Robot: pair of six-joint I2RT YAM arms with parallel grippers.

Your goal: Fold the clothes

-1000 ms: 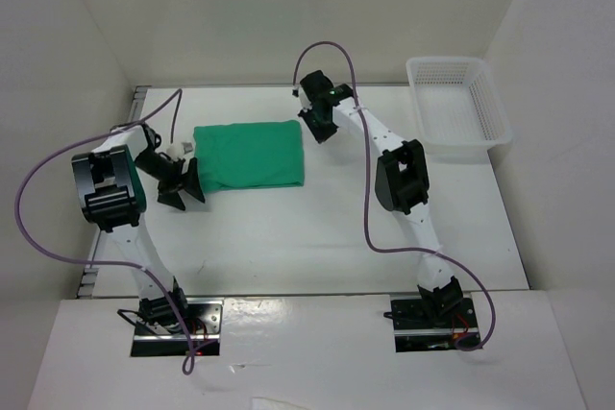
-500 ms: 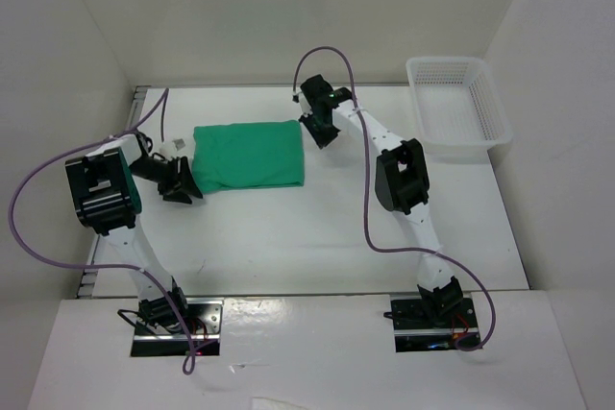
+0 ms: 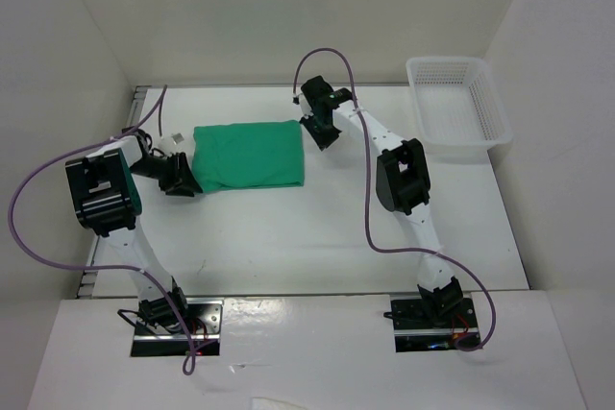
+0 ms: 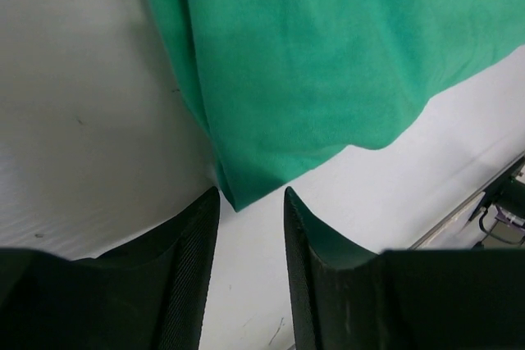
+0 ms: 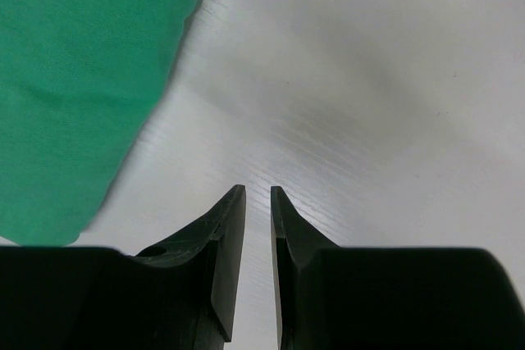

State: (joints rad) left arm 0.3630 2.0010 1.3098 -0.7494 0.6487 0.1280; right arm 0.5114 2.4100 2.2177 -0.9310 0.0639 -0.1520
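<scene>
The clothes, one emerald-green T-shirt (image 3: 248, 154), lie folded into a flat rectangle at the back middle of the white table. My left gripper (image 3: 181, 178) sits at the shirt's near left corner. In the left wrist view its jaws (image 4: 251, 192) are open, and the corner of the shirt (image 4: 328, 55) lies just at the mouth between the fingertips, not pinched. My right gripper (image 3: 319, 132) hovers just off the shirt's far right corner. Its jaws (image 5: 257, 188) stand a narrow slit apart over bare table, with the shirt's edge (image 5: 74, 96) to their left.
A white mesh basket (image 3: 456, 103) stands at the back right corner. White walls close in the table on the left, back and right. Purple cables loop from both arms.
The left gripper's jaws have narrowed while it shifted slightly toward the shirt's near left corner. The right gripper has barely moved.
</scene>
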